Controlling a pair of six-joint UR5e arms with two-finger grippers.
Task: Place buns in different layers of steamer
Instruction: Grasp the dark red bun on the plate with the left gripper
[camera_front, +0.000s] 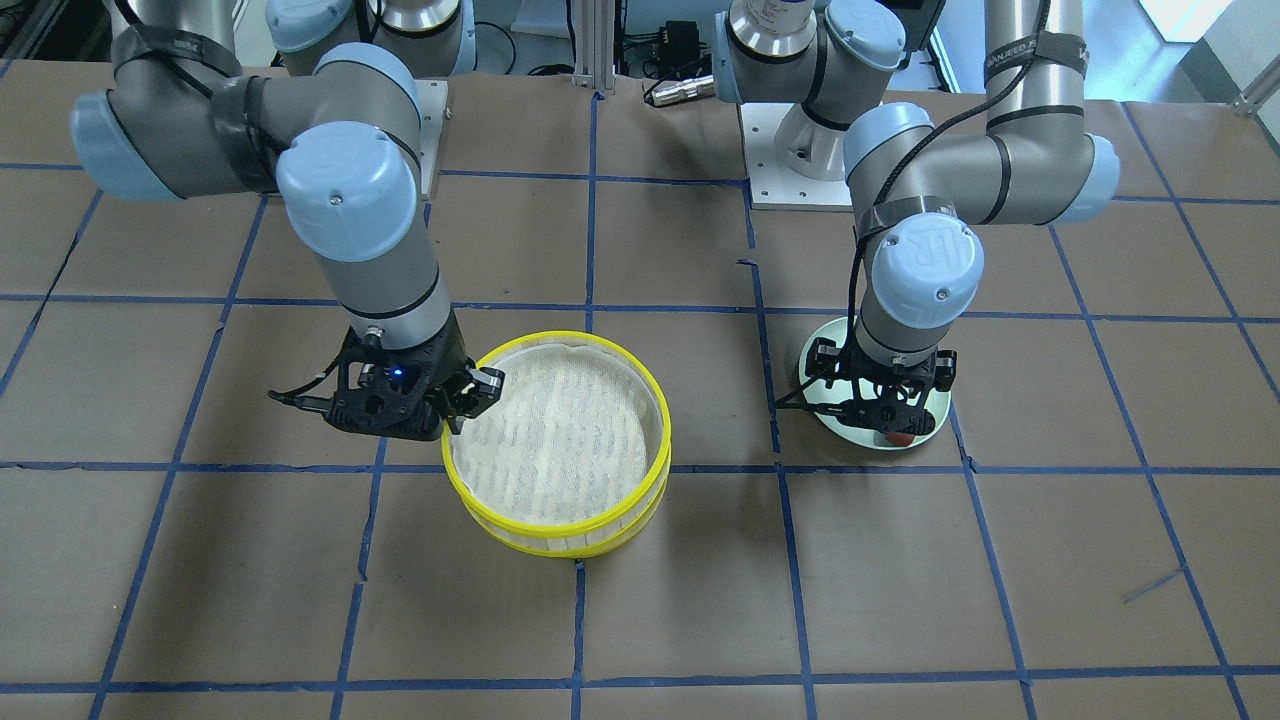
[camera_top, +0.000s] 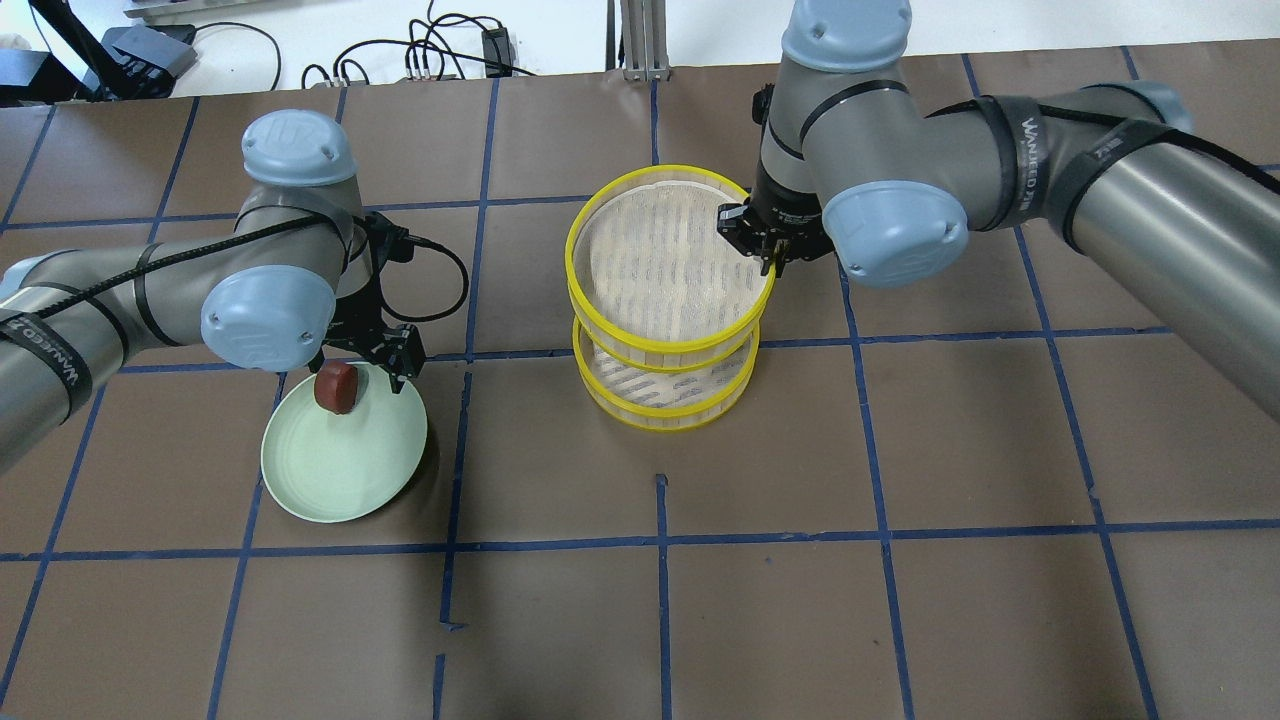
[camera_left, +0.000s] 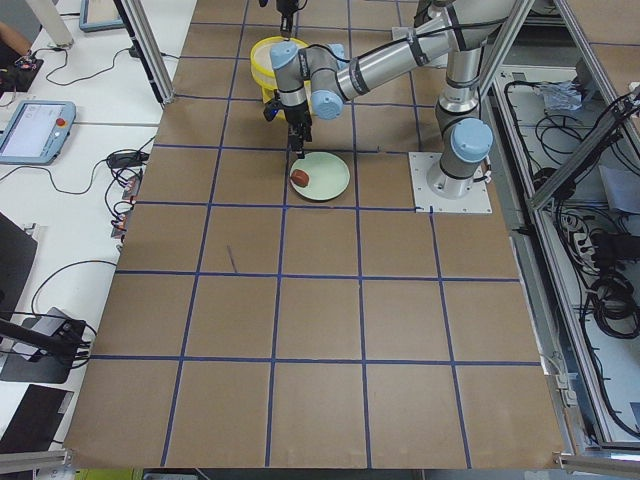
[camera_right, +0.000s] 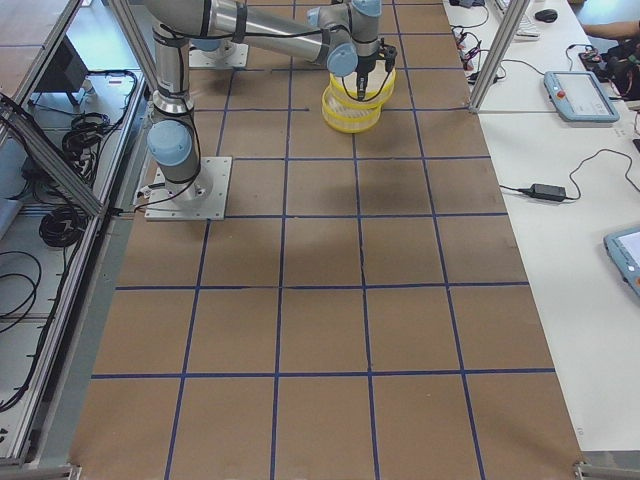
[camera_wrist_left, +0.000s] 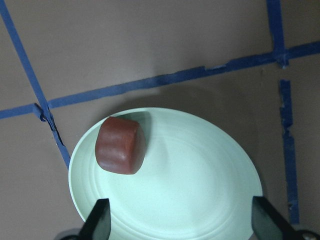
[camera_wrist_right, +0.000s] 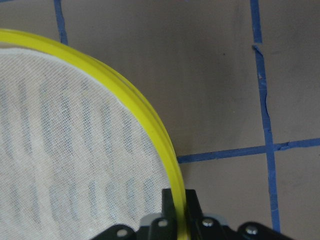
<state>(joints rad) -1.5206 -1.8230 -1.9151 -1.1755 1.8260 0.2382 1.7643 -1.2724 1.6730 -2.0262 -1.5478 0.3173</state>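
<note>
Hovering over a reddish-brown rounded bun (camera_wrist_left: 120, 145), left gripper (camera_wrist_left: 182, 222) is held apart; upper yellow-rimmed mesh tray (camera_top: 660, 270) is clamped by right gripper (camera_wrist_right: 178, 200).

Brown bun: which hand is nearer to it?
Left. The left hand hangs open over the plate beside the bun; the right hand grips the top tray rim, farther off.

Robot lab: grid-taped table (camera_top: 900, 450), cables (camera_left: 610, 300).
</note>
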